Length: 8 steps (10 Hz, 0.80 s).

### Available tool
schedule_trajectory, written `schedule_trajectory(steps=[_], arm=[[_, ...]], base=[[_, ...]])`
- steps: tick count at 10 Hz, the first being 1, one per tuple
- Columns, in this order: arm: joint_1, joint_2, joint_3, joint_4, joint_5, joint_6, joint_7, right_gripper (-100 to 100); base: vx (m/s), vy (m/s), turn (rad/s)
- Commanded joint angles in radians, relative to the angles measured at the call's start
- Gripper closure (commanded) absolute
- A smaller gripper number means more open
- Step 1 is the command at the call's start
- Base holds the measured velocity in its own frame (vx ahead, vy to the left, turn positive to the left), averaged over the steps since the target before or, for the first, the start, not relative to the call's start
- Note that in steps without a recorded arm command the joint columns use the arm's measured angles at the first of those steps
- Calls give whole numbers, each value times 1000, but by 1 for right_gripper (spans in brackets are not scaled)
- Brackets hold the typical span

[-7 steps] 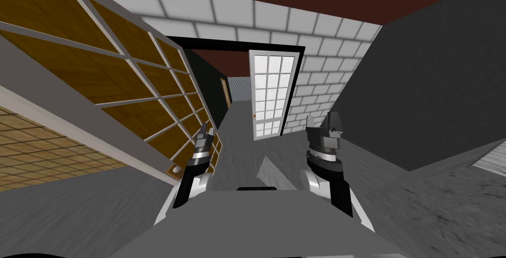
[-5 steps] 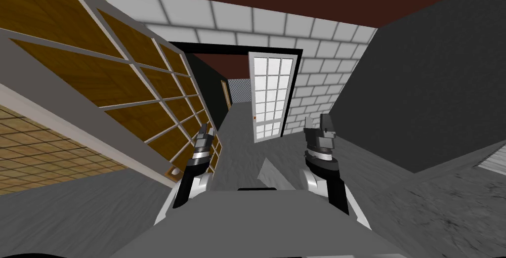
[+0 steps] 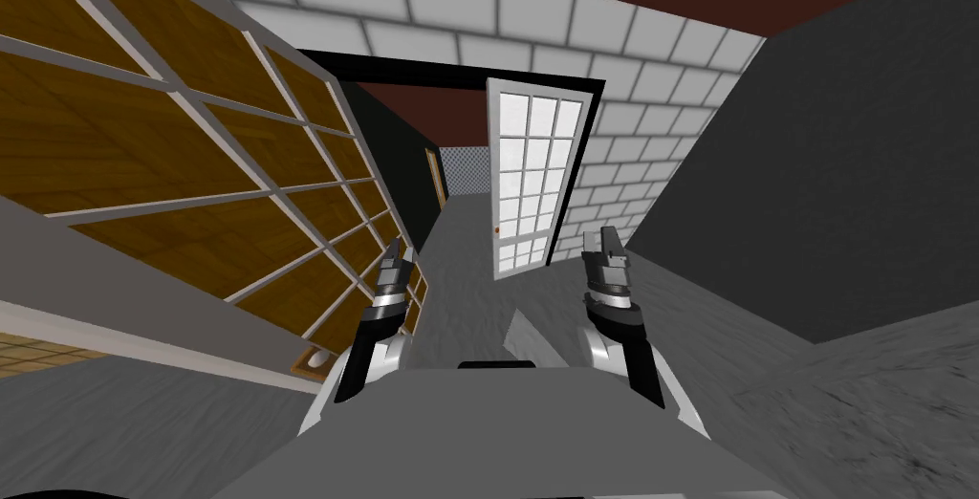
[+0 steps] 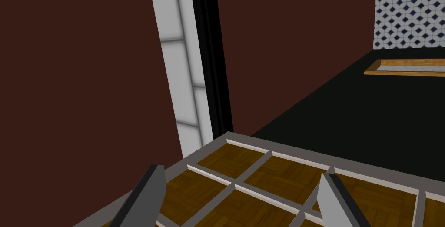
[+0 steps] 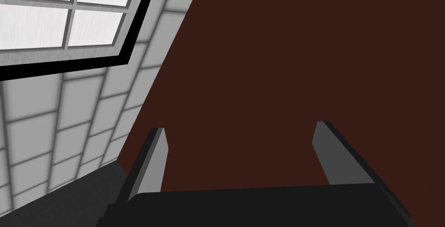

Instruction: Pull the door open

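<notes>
White and gridded with pale panes, the door stands in a black frame well ahead of both hands, closer to the right gripper's line than to the left gripper's. Its small orange handle sits on the edge nearer the left hand. The leaf seems to be swung partly off the opening, though at this range I cannot be sure of the angle. Both hands are released, blades spread wide, grasping nothing.

The step in hand, as I judge it, is the approach. To do it well, roll straight down the grey floor and bring one gripper level with the handle. Set a blade on either side before closing, then draw along the door's arc rather than straight back.

A brown wood lattice with grey bars runs close beside the left hand, so that arm should stay tucked in. The white block wall lies beyond the right hand, and a dark grey wall is well off to its outer side, leaving room to swing there.
</notes>
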Motion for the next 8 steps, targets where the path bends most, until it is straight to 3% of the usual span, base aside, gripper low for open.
schedule_trajectory(steps=[1, 8], arm=[[-9, -4, 3, 28, 10, -6, 21, -100], [-46, -37, -9, 174, 48, -39, 109, -100]], base=[[88, 16, -2], [93, 32, -2]])
